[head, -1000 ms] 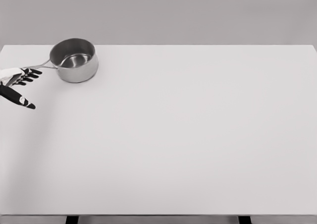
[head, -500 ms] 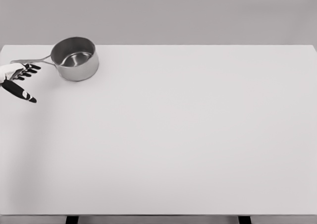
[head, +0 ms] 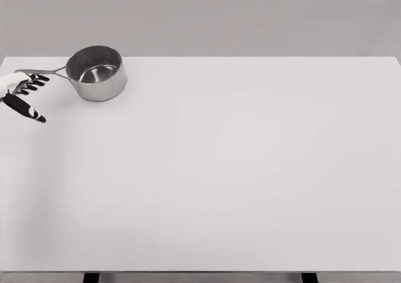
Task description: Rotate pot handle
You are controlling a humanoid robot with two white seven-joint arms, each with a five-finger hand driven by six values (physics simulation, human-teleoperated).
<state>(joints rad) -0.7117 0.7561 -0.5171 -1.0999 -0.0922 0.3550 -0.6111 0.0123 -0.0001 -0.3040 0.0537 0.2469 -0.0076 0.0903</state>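
A small steel pot (head: 96,74) stands at the far left of the white table (head: 238,170), near its back edge. Its thin handle (head: 42,72) points left, slightly away from me. My left hand (head: 25,95) comes in at the left edge, just in front of the handle's end. Its dark fingers (head: 36,81) are spread and touch or nearly touch the handle from the near side; the thumb points down to the right. It holds nothing. My right arm does not show.
The table's far edge runs just behind the pot, and its left edge lies by my hand. A plain grey wall (head: 250,14) stands behind.
My left hand has moved away from me along the left edge. The handle has swung toward the back, and the pot has turned and shifted slightly right and back.
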